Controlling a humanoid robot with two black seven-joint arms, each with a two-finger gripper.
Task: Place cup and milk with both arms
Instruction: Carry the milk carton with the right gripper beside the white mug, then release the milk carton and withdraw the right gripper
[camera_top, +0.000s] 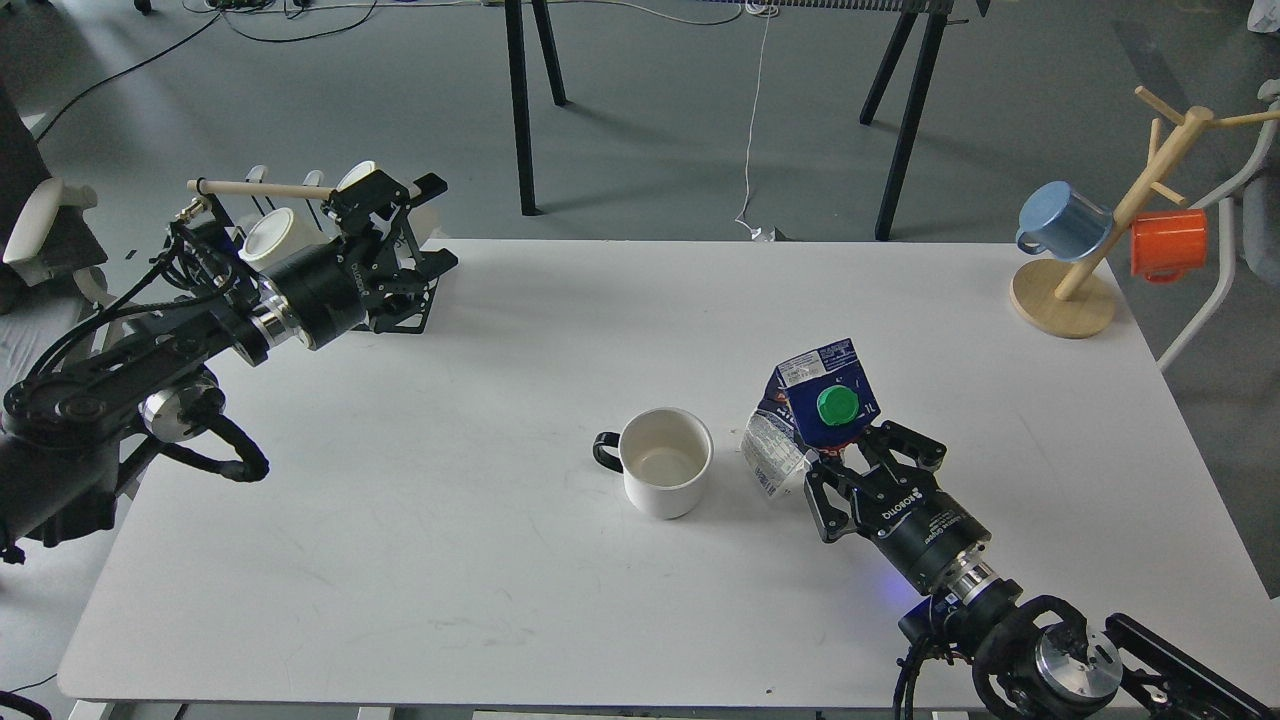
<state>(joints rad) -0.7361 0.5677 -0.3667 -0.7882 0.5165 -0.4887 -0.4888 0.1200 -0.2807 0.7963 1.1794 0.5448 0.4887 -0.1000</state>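
A white cup with a black handle stands upright and empty near the middle of the white table. A blue and white milk carton with a green cap is held just right of the cup, tilted a little. My right gripper is shut on the milk carton's lower part. My left gripper is open and empty at the table's far left, beside a black rack.
A black rack with white cups and a wooden dowel stands at the far left corner. A wooden mug tree with a blue mug and an orange mug stands at the far right.
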